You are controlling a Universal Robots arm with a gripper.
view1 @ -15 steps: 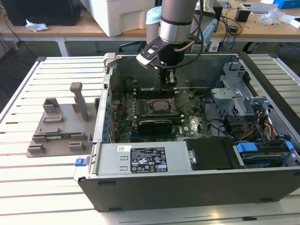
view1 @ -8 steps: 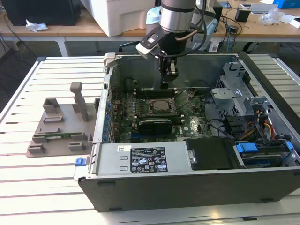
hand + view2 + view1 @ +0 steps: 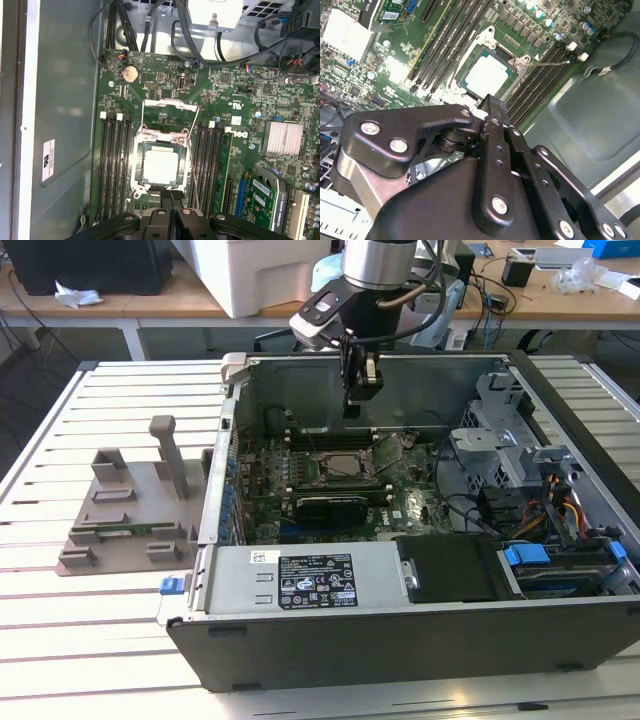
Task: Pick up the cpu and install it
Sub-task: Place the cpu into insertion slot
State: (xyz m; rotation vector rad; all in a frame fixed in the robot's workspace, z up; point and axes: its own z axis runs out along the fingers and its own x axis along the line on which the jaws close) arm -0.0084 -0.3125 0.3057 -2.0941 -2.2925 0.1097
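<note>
A: Where are we on the install?

B: Seating looks done, by our read. The cpu point(image 3: 161, 167) lies flat in its socket on the motherboard point(image 3: 165, 75), silvery top up. The jaws are together with nothing between them, hovering just above the socket's edge in both wrist views.

A: Latched?

B: No. The load frame point(image 3: 168, 102) stands flipped open, and the thin lever point(image 3: 190, 145) looks unhooked (so we call it placed, not locked). Any work there calls for a fine, straight touch, because the memory slots point(image 3: 112, 165) sit close on both sides.

A: Surroundings?

B: The open computer case point(image 3: 400, 630) lies on a white slatted tabletop point(image 3: 100, 640). The grey holder block point(image 3: 130, 510) is just beside it, at the exterior view's left. Behind, we see another tabletop point(image 3: 150, 302) carrying a white box point(image 3: 260, 275).
</note>
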